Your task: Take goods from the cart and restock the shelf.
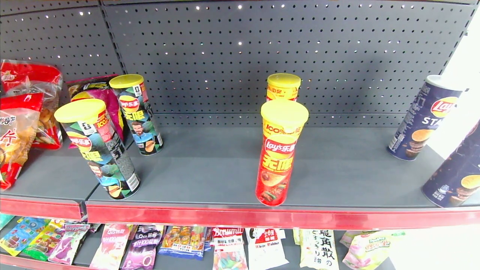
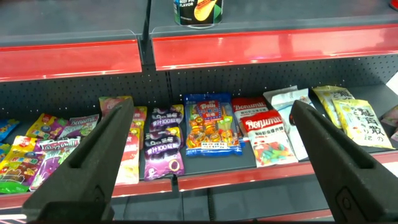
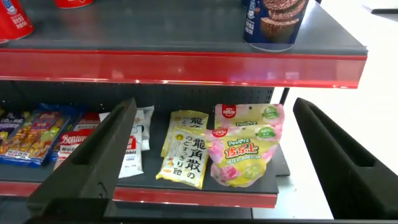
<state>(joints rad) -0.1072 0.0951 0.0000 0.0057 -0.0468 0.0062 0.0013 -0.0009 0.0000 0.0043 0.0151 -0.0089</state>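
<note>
Top shelf, left to right. Snack bags at the far left, partly cut off by the frame. Next come two dark cans with yellow lids, the front dark can near the red lip and the rear dark can behind it, with a pink bag squeezed in behind them. Then a bare stretch of shelf. Mid-shelf, the front red can stands upright near the lip, with the rear red can right behind it and mostly hidden. Another bare stretch. At the right is a navy can, and a second navy can is cut by the frame edge.

The lower shelf carries a row of candy packs.

The left gripper is released and holds nothing, facing the lower shelf's candy row. The right gripper is also spread wide and empty, facing the right end of that row below the navy can.

Step, as a judgement: between items. No goods are in either gripper, so the next move is fetching from the cart, then setting the item upright in one of the bare stretches beside its matching kind, without knocking the cans near the lip.

Hard to tell: where the cart stands, and what stock remains in it. Glare washes out the far right past the shelf end.
</note>
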